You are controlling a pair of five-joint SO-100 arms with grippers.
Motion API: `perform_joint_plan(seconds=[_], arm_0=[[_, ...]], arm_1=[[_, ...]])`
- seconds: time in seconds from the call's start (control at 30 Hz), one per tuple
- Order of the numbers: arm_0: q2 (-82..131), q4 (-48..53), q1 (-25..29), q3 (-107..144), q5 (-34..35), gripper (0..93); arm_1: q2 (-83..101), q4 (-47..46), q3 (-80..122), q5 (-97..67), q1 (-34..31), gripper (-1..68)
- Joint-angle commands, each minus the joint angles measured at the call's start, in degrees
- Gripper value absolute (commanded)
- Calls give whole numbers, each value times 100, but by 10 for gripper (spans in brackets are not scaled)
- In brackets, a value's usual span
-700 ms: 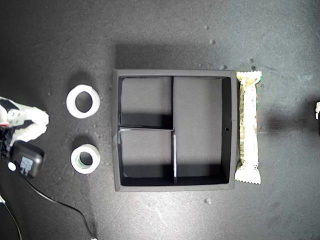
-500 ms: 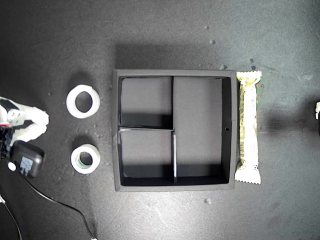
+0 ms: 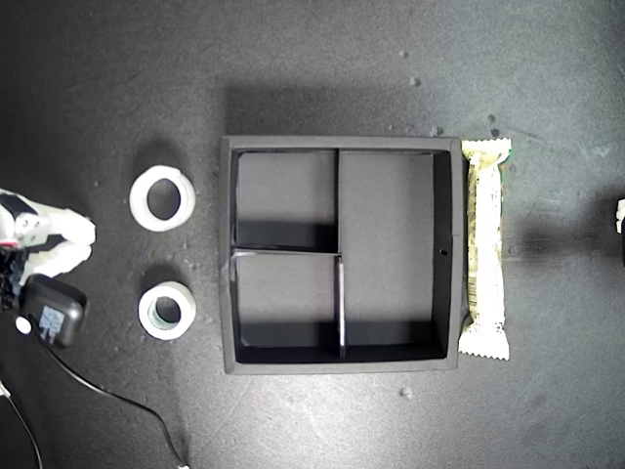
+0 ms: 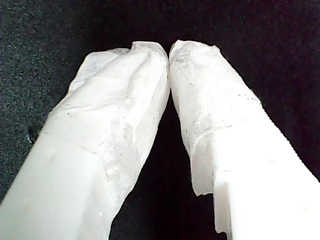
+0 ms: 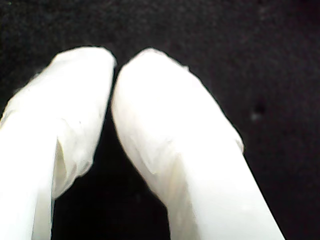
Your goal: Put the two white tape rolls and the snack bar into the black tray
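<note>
The black tray (image 3: 227, 256) lies in the middle of the exterior view with nothing in its three compartments. At its left on the mat lie two white tape rolls: an all-white one (image 3: 162, 198) and, nearer the bottom, one with a greenish-grey core (image 3: 167, 310). The snack bar (image 3: 485, 249) lies along the tray's right wall, outside it. My first gripper (image 4: 168, 50) is shut over bare black mat, holding nothing. My second gripper (image 5: 115, 62) is shut too, with nothing in it. The wrist views do not show which arm is which.
One arm's white-wrapped end (image 3: 54, 244) shows at the exterior view's left edge, with a small black camera block (image 3: 54, 311) and its cable (image 3: 117, 399) beside it. A sliver of the other arm (image 3: 620, 217) shows at the right edge. Small crumbs dot the mat.
</note>
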Motion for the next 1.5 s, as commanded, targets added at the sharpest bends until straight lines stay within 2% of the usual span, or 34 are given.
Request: perform_joint_plan(seconds=[0.0, 1.07, 1.17, 1.27, 1.37, 1.47], arm_0=[[281, 202, 53, 360, 53, 3], [281, 202, 44, 360, 53, 3], [290, 202, -940, 360, 105, 2], [290, 202, -1608, 360, 35, 2], [281, 202, -1740, 360, -1020, 2], [281, 105, -1397, 360, -1995, 3]], arm_1=[[26, 35, 70, -62, -44, 3], [26, 35, 70, -62, -44, 3], [26, 35, 70, -62, -44, 3], [26, 35, 70, -88, 79, 3], [26, -53, 70, -53, 650, 0], [26, -387, 70, -53, 853, 0]])
